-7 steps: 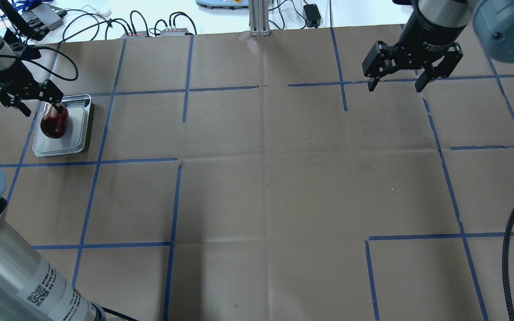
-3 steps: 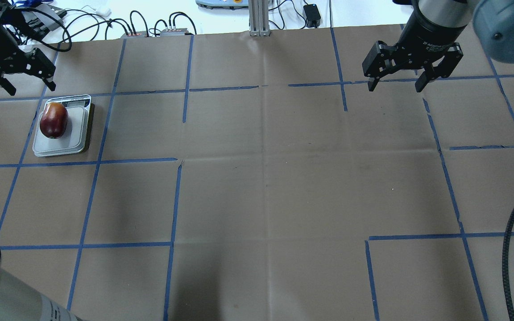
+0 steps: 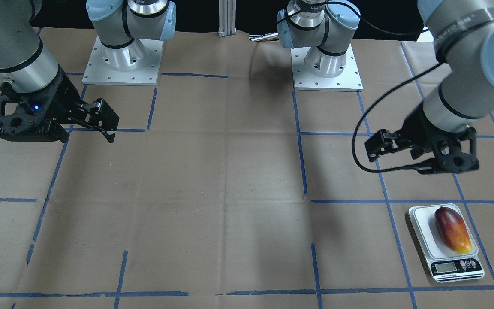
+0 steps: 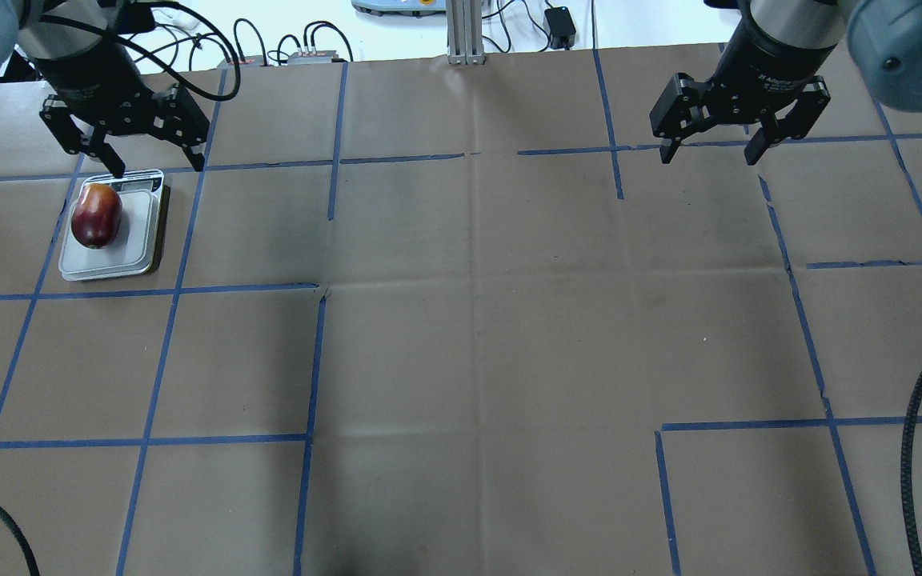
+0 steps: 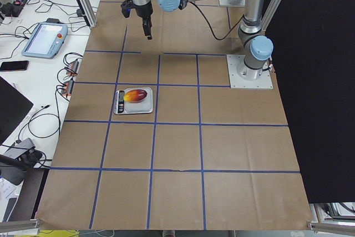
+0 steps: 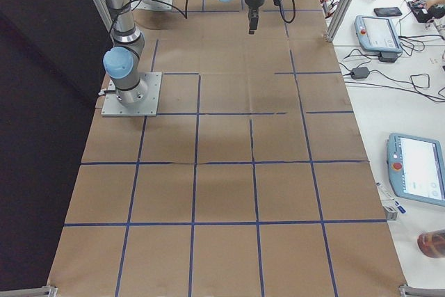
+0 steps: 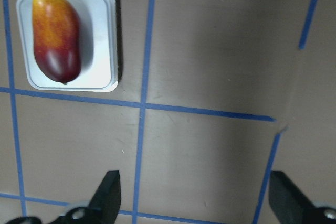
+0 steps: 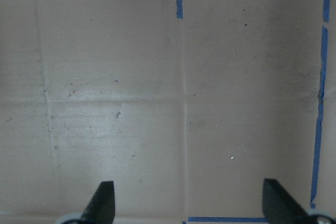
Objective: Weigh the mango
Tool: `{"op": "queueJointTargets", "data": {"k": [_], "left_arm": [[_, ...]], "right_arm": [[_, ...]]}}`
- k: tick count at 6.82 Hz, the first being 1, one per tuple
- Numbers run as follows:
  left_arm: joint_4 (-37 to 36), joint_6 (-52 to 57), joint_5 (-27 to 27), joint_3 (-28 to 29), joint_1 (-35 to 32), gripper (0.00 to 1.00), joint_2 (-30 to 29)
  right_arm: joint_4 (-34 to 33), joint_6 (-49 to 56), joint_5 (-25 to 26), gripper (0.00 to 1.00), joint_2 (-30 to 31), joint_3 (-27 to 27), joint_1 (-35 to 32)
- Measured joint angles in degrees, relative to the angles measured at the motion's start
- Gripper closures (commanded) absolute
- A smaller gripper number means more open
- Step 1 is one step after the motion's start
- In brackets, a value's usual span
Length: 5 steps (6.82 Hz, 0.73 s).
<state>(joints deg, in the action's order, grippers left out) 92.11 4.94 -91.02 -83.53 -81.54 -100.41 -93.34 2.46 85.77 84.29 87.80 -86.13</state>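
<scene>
I see the left gripper (image 4: 155,162) hovering, jaws spread wide and empty; the mango (image 4: 96,216) lies on the scale (image 4: 141,240), just left of them, untouched.

1. The mango (image 3: 453,231) shades from dark red at one end to orange-yellow at the other.
2. The scale (image 3: 423,225) is white, black along its display end.
3. The desk (image 4: 469,320) is brown, crossed by a blue grid.
4. The left end effector (image 4: 158,164) and right end effector (image 4: 709,158) are black.

Right pincer (image 6: 256,15) hangs above the far end of the brown desk (image 6: 222,193), gridded with blue tape (image 6: 222,223)
</scene>
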Motion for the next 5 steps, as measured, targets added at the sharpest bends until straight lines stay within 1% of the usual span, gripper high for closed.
{"op": "queueJointTargets", "data": {"k": [1,2,5], "left_arm": [[-0.2,-1.4,2.3,-3.9,-1.1,0.00,3.2],[-0.3,-3.3,3.5,-6.2,-1.7,0.01,5.2],[-0.1,-7.5,3.6,-7.7,-5.5,0.00,8.4]], "right_arm": [[0.0,0.0,0.0,0.00,0.0,0.0,0.0],[0.0,0.0,0.0,0.00,0.0,0.0,0.0],[0.0,0.0,0.0,0.00,0.0,0.0,0.0]]}}
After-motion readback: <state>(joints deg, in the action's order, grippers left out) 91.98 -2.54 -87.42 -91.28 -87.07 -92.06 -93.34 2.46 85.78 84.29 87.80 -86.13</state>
